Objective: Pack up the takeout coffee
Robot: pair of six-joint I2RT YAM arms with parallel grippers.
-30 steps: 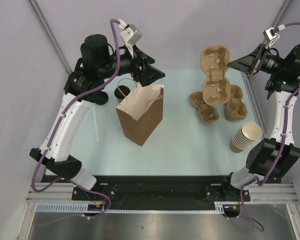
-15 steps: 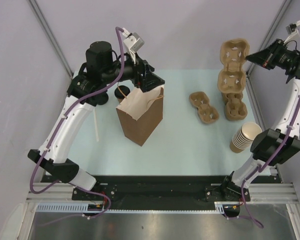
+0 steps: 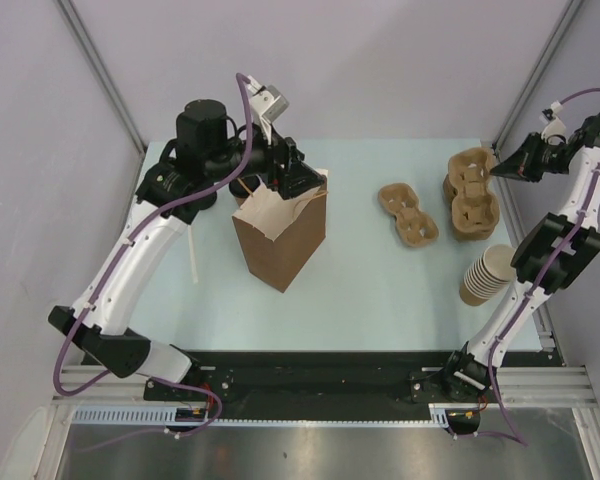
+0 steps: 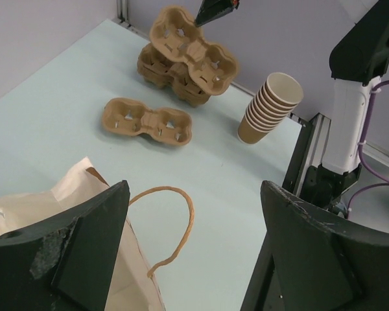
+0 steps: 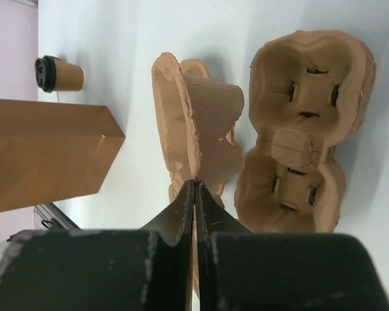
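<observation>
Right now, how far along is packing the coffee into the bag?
Nothing is packed yet. The takeout coffee sits outside, beyond the paper bag, and nothing grips it. The bag stands open, with the left pincer open over its rim. The right pincer is shut on the edge of a pulp carrier. What is left: grasp the coffee and lower it into the bag.

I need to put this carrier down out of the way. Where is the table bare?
Bare: the wide patch between the paper bag and the lone carrier, running down to the near edge beside the cup stack. Crowded: the far right corner, where the right gripper holds the top carrier at the carrier pile.
</observation>
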